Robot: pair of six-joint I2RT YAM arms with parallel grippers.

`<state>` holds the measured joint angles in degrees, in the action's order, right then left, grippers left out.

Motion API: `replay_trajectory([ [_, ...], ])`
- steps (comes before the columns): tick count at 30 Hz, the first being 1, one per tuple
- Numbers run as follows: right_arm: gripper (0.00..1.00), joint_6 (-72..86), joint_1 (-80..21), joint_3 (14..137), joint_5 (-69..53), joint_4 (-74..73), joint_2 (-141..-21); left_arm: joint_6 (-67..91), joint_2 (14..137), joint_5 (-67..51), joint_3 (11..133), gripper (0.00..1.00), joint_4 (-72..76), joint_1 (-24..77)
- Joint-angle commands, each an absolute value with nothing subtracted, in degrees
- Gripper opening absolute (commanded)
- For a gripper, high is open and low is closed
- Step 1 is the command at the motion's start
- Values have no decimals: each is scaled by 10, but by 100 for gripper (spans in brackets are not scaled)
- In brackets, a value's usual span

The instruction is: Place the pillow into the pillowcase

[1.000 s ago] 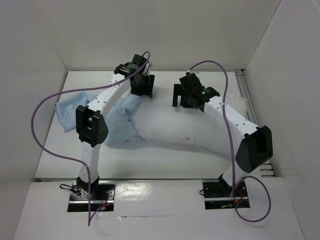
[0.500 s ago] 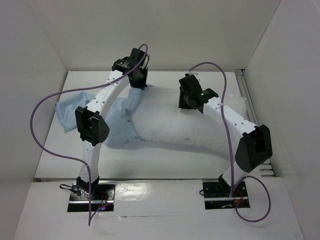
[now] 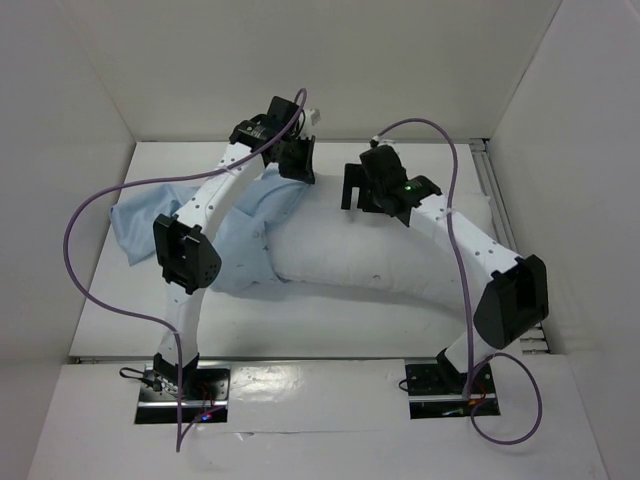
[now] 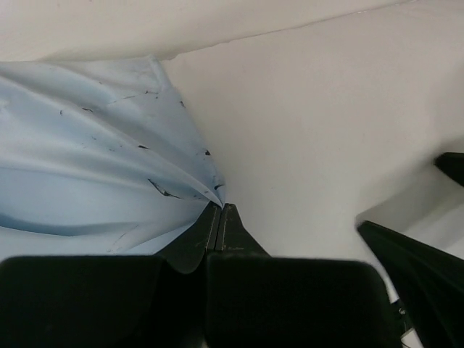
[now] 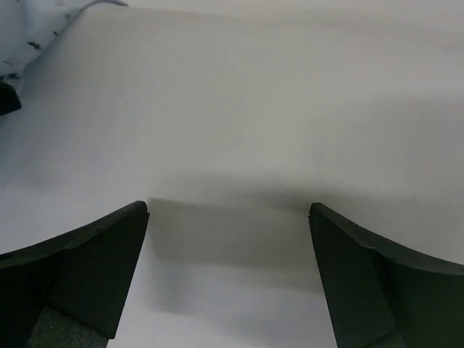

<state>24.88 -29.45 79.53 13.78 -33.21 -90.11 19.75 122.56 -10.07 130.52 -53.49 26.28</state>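
1. Your pillow [image 3: 380, 255] lies across the middle and right of the table [image 3: 130, 320], almost all of it bare white, so the main stuffing is not yet done.
2. The pillowcase [image 3: 135, 225] sprawls left, bunched against the pillow's left end; whether that end is inside, I cannot tell.
3. Your left gripper [image 4: 220, 217], far side, is pinched tight on the pillowcase edge, holding it up.
4. Your right gripper [image 5: 228, 210] hangs over the pillow's far edge, jaws wide, holding nothing.
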Motion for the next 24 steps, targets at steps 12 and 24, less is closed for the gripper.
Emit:
replay_trajectory([
  [12, 60, 219, -258, 721, 122, -377, -939, 220, 1208, -162, 1328, 0, -519, 267],
  [24, 0, 245, -313, 879, 25, -222, -839, 284, 1226, -402, 1454, 0, -459, 284],
])
